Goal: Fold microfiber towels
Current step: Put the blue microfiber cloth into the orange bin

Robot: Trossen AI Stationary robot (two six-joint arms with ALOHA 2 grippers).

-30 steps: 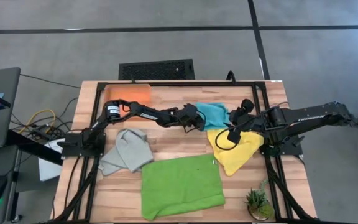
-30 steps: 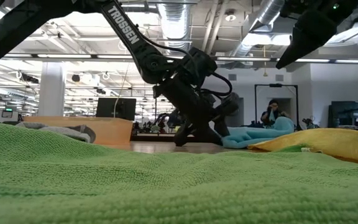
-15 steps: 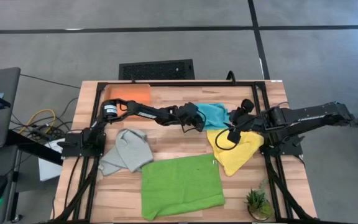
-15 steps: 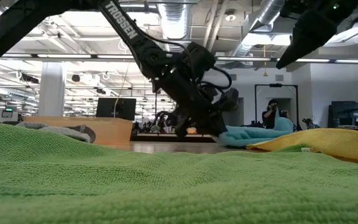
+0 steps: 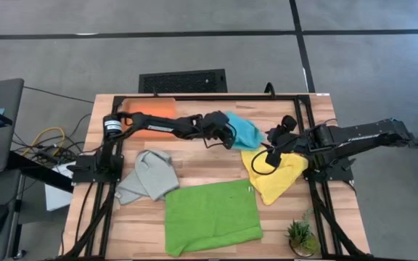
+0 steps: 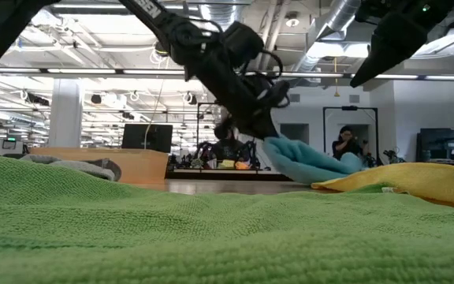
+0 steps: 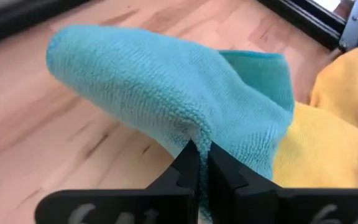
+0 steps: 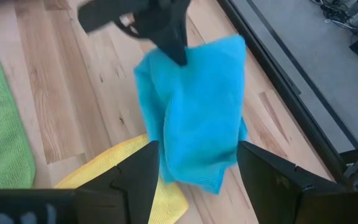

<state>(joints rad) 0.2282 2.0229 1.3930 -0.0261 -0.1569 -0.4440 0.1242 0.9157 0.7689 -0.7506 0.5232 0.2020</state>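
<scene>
Near edge at six o'clock, the lime green towel [image 5: 211, 216] lies flat. Grey towel [image 5: 148, 176] sits at eight, yellow towel [image 5: 275, 174] at three under the right gripper [image 5: 272, 146], fingers spread wide. Left gripper [image 5: 227, 135] pinches the turquoise towel [image 5: 243, 133], lifting it at one o'clock. Thin pinch there; it could slip loose or drag the yellow one. Orange bin [image 5: 151, 109] lies at eleven.

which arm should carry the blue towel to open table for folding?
Left. The left gripper is already shut on the blue towel, lifting its edge off the table. The right gripper is open above the yellow towel, holding nothing.
</scene>
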